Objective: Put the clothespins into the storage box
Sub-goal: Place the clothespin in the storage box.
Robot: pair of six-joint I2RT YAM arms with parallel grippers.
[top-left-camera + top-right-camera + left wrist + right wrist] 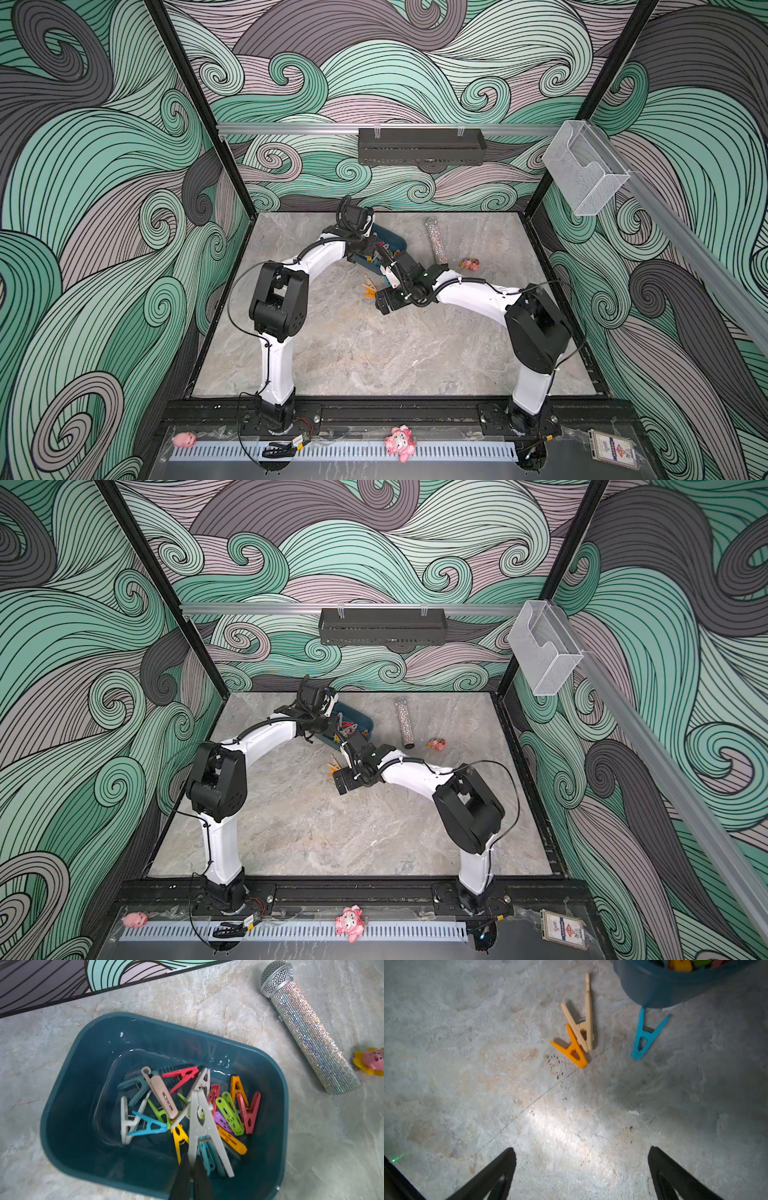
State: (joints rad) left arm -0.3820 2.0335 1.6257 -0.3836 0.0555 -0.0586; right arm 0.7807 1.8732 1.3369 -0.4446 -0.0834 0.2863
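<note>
left end effector [192,1159] pinches a grey clothespin [199,1128] over the storage box [68,1126], mid-frame, other clothespins [229,1113] heaped inside. right end effector [581,1148] spread above the bench [467,1084]; beige clothespin [583,1020], orange clothespin [572,1048], blue clothespin [646,1035] lie upper centre.

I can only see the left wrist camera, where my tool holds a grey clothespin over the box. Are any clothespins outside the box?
Observer: Yes, three lie on the table beside the storage box: an orange clothespin, a beige clothespin and a blue clothespin.
Child: Are they in a pile?
Observer: The beige and orange ones touch and overlap. The blue one lies apart from them, nearer the box.
Child: Is the other tool grabbing one?
Observer: No. The right tool is open and empty, pointed toward them.
</note>
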